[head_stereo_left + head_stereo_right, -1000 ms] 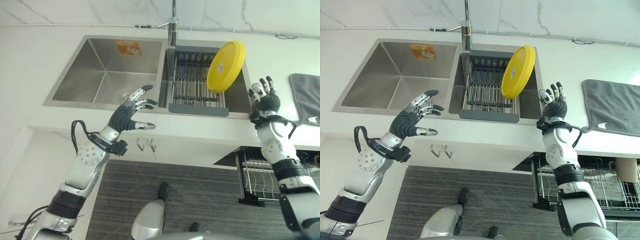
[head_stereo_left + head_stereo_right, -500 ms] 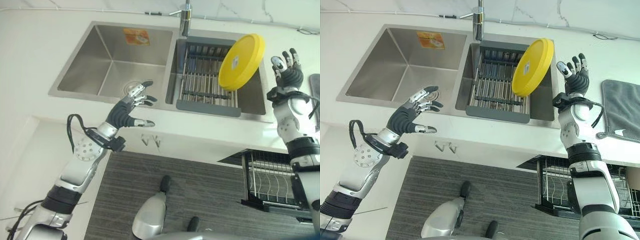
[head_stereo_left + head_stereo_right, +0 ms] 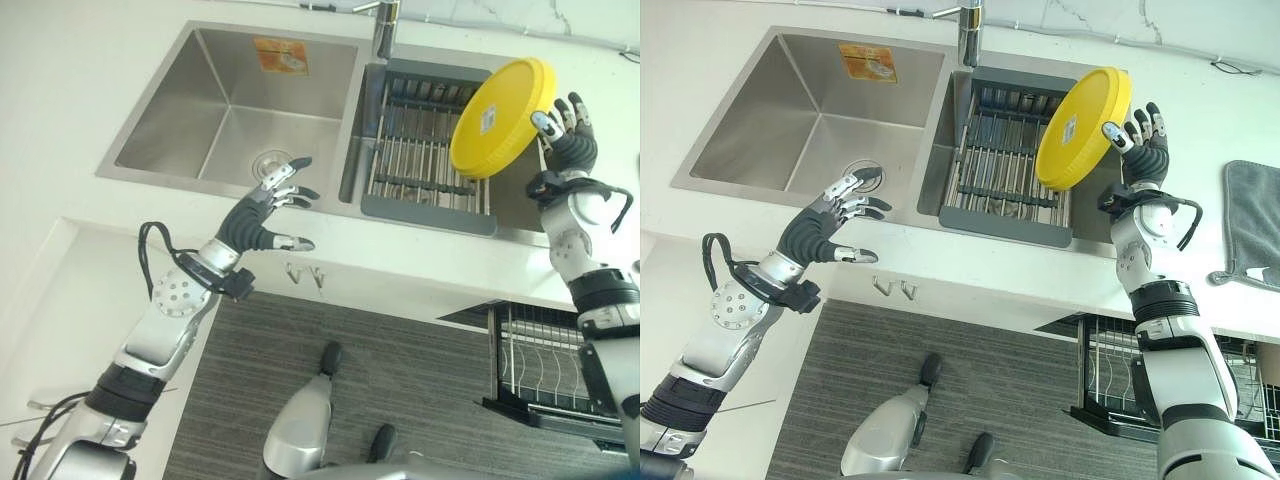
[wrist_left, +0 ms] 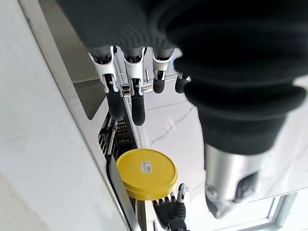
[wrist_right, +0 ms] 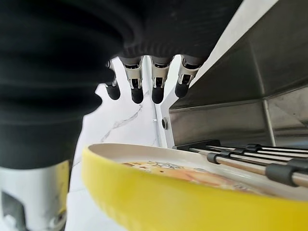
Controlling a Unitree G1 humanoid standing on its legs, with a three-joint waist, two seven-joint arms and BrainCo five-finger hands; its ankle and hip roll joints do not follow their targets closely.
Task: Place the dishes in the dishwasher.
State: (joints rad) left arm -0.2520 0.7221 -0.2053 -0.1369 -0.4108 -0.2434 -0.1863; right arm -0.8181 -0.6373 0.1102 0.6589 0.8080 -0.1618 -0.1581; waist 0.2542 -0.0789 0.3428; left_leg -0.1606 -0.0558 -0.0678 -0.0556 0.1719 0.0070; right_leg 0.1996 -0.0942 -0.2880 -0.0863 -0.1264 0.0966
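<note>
So the right hand (image 3: pixel 1140 150) has closed in on the yellow plate (image 3: pixel 1080 128) over the last second. It was hanging well off to the side before, now its straight, spread fingers sit right at the plate's edge, thumb tip on or just at the rim, nothing curled round it yet. The plate is tilted up on the drying rack (image 3: pixel 1010 165) in the right basin of the sink (image 3: pixel 790 120). The left hand (image 3: pixel 825 225) hovers spread over the counter (image 3: pixel 730 45) edge, idle. The dishwasher rack (image 3: pixel 1110 385) is pulled out below, so I'd guess a grab is next.
</note>
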